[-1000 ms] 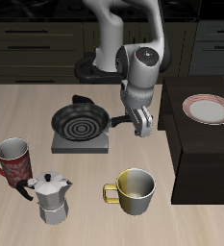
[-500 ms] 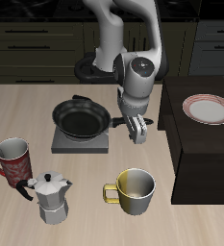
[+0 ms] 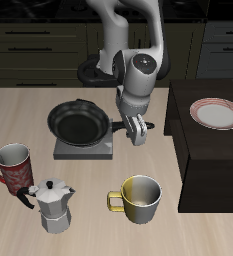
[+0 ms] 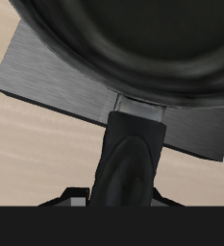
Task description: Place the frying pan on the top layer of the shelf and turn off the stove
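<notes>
The black frying pan [image 3: 78, 123] hangs slightly above the grey stove [image 3: 88, 151], tilted a little, and hides the coil. My gripper [image 3: 135, 128] is shut on the end of the pan's long handle [image 3: 116, 126], on the side toward the shelf [image 3: 210, 160]. In the wrist view the pan's inside [image 4: 133, 38] and its handle [image 4: 133, 154] fill the frame, with the stove's grey top [image 4: 46, 82] behind them. The stove's knob is partly visible behind the pan's far rim. The shelf is a large dark box beside the arm.
A white red-rimmed plate [image 3: 217, 113] lies on the shelf's top. Near the table's front edge stand a red mug [image 3: 13, 165], a silver moka pot [image 3: 53, 206] and a yellow mug [image 3: 140, 199]. Dark cabinets run behind the table.
The pan has come up off the stove and shifted away from the shelf, held by its handle. The gripper has risen slightly with it.
</notes>
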You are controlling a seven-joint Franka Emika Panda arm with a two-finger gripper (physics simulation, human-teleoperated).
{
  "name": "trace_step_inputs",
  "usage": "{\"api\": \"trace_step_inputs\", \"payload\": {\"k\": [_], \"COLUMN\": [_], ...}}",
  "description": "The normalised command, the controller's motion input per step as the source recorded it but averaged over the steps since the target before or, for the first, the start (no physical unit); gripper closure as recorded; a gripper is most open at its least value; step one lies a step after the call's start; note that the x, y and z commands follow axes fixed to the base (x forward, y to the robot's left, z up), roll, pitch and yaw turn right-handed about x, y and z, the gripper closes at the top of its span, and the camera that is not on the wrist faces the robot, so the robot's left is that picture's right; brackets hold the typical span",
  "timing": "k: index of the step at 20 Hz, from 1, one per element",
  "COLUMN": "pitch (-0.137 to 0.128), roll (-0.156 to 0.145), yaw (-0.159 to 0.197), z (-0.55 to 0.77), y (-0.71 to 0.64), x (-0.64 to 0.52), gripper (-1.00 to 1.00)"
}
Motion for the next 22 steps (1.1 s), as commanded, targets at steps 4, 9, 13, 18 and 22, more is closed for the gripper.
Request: {"api": "trace_step_inputs", "payload": {"k": [4,9,13,18,22], "pitch": [-0.029,-0.034,-0.041,-0.008,-0.016], "roll": [-0.022,-0.013,0.013,0.009,0.009], "yaw": [0.036,0.054,0.069,0.097,0.196], "z": [0.17,0.22,0.27,0.24,0.43], "y": [-0.09,-0.04,-0.06,-0.12,-0.21], "x": [0.0,0.01,-0.01,0.03,0.09], "gripper": [1.0,1.0,1.0,1.0,1.0]}}
